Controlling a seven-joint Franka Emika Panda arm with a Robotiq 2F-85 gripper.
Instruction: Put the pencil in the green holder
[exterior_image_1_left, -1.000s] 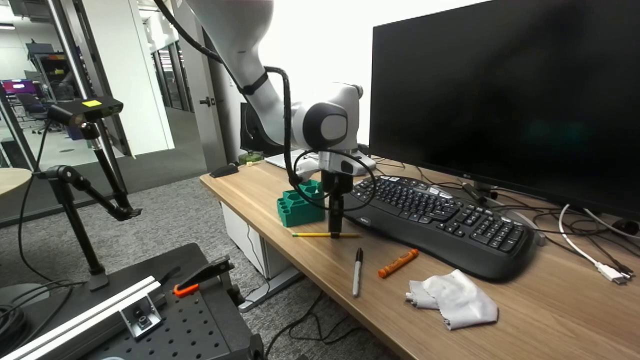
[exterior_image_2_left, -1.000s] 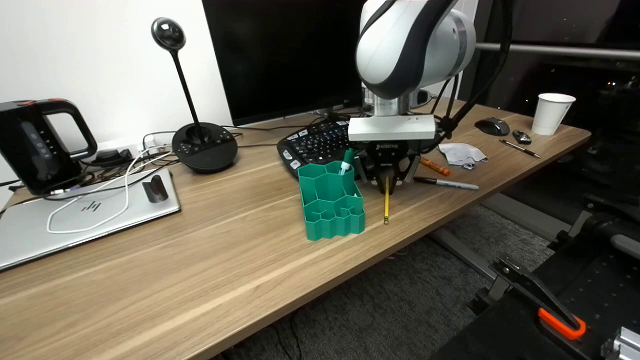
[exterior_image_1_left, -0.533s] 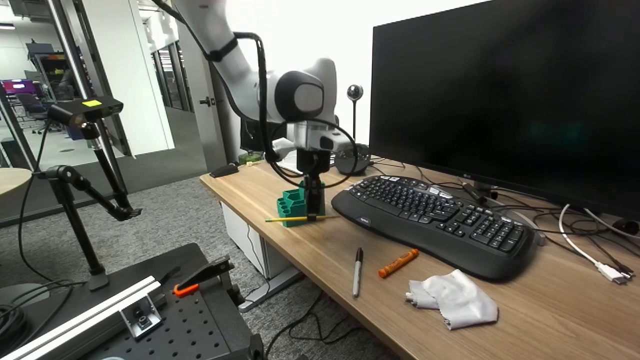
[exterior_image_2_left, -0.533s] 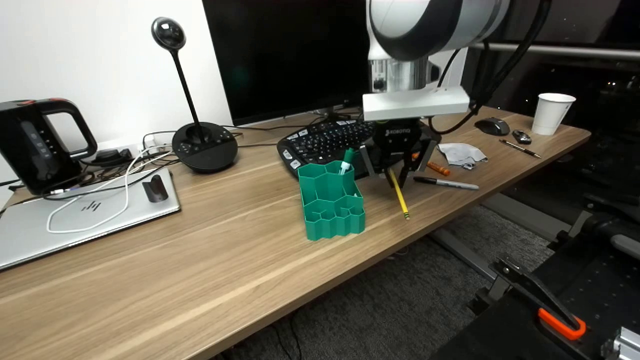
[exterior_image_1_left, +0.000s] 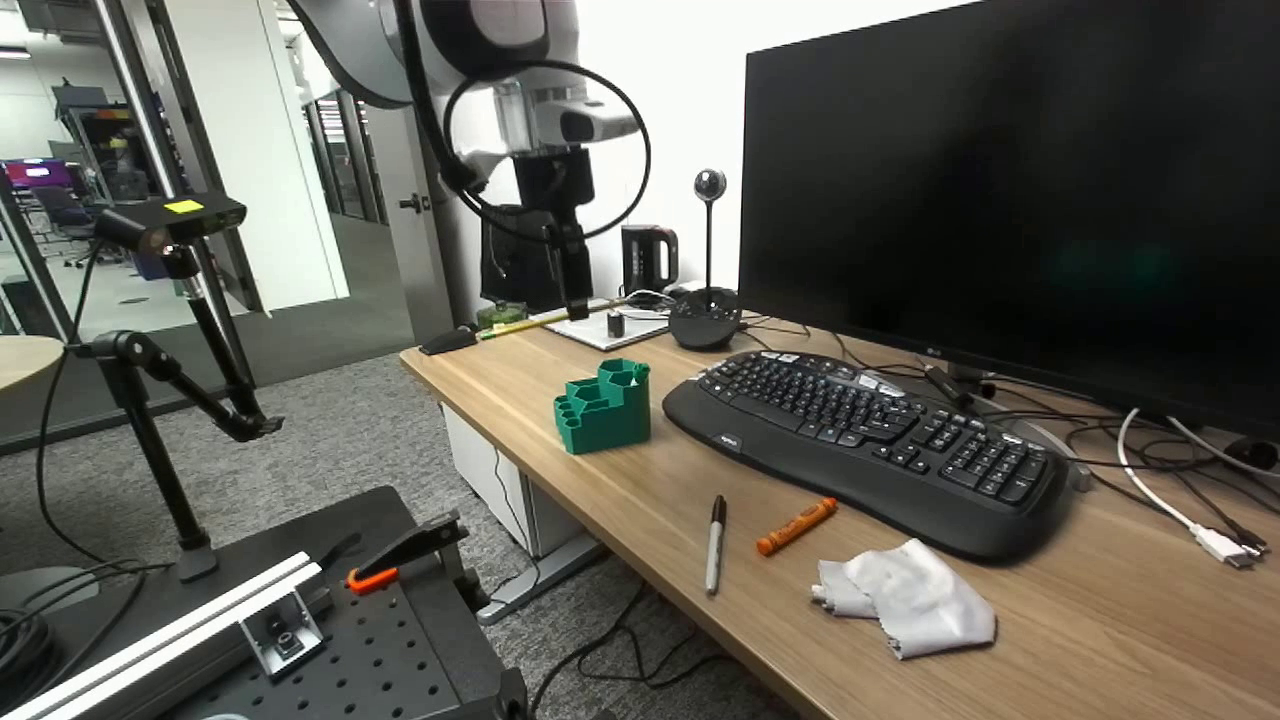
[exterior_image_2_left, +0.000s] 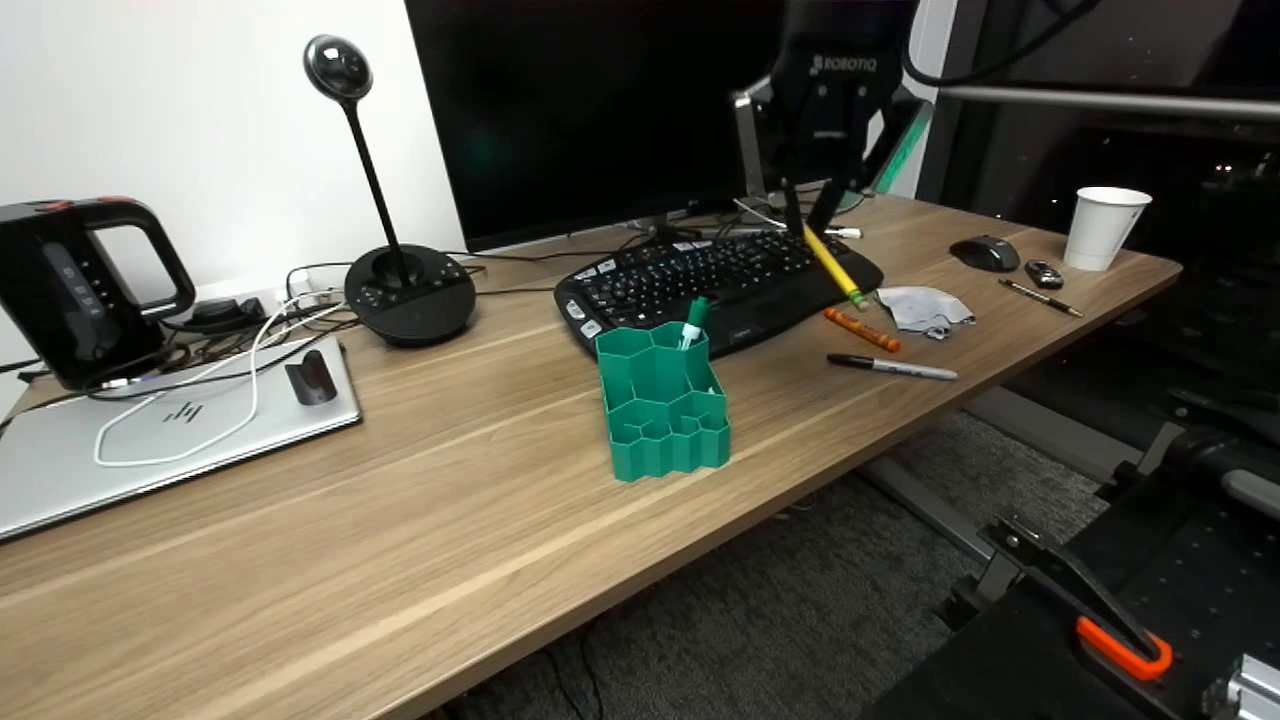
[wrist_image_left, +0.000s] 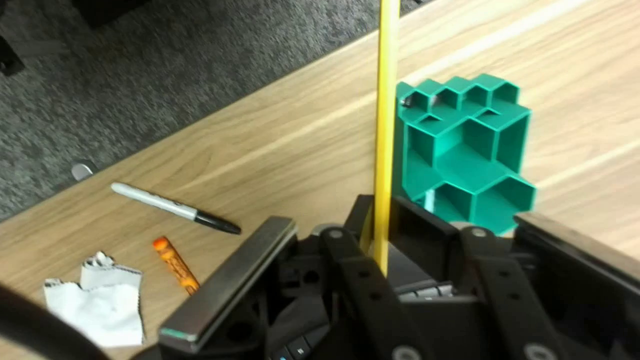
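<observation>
The yellow pencil (exterior_image_1_left: 527, 326) is up in the air, held crosswise between the fingertips of my gripper (exterior_image_1_left: 577, 308). In an exterior view the pencil (exterior_image_2_left: 832, 265) slants down toward its eraser end. In the wrist view the pencil (wrist_image_left: 386, 115) runs up past the left side of the holder, and the fingers (wrist_image_left: 378, 220) are closed on it. The green holder (exterior_image_1_left: 612, 428) stands upright on the desk, below and apart from the gripper. Its stepped compartments show in an exterior view (exterior_image_2_left: 670, 455) and in the wrist view (wrist_image_left: 467, 165). A green-capped marker (exterior_image_2_left: 697, 312) stands in a back compartment.
A black keyboard (exterior_image_1_left: 870, 440) lies beside the holder, below the monitor (exterior_image_1_left: 1000, 200). A grey marker (exterior_image_1_left: 714, 550), an orange marker (exterior_image_1_left: 797, 526) and a white cloth (exterior_image_1_left: 920, 600) lie on the desk. A laptop (exterior_image_2_left: 180, 430) and a webcam stand (exterior_image_2_left: 410, 295) are at the far end.
One second ago the gripper was down at the pencil on the desk. It has risen high above the desk with the pencil, which has turned and tilted. The holder has not moved.
</observation>
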